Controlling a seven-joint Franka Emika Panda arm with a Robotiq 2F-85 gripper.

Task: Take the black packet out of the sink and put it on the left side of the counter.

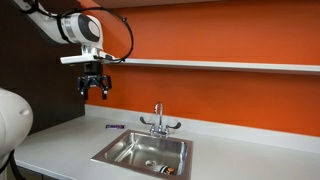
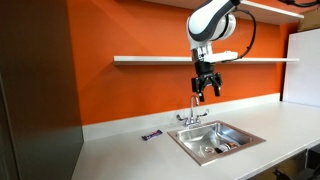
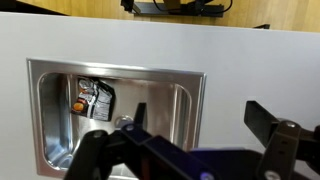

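Note:
The black packet [image 3: 93,97], with orange and white print, lies inside the steel sink [image 3: 180,85] near one end in the wrist view. It shows as a small dark shape in the basin in both exterior views [image 1: 165,170] [image 2: 228,146]. My gripper [image 1: 94,88] [image 2: 206,86] hangs high above the counter, over the edge of the sink [image 1: 122,150] [image 2: 195,141]. Its fingers are spread apart and empty; in the wrist view [image 3: 200,115] the white counter shows between them.
A faucet [image 1: 158,120] [image 2: 195,110] stands at the sink's back edge. A small dark bar-shaped packet [image 1: 115,126] [image 2: 151,135] lies on the white counter beside the sink. A wall shelf [image 1: 220,65] [image 2: 150,59] runs along the orange wall at gripper height.

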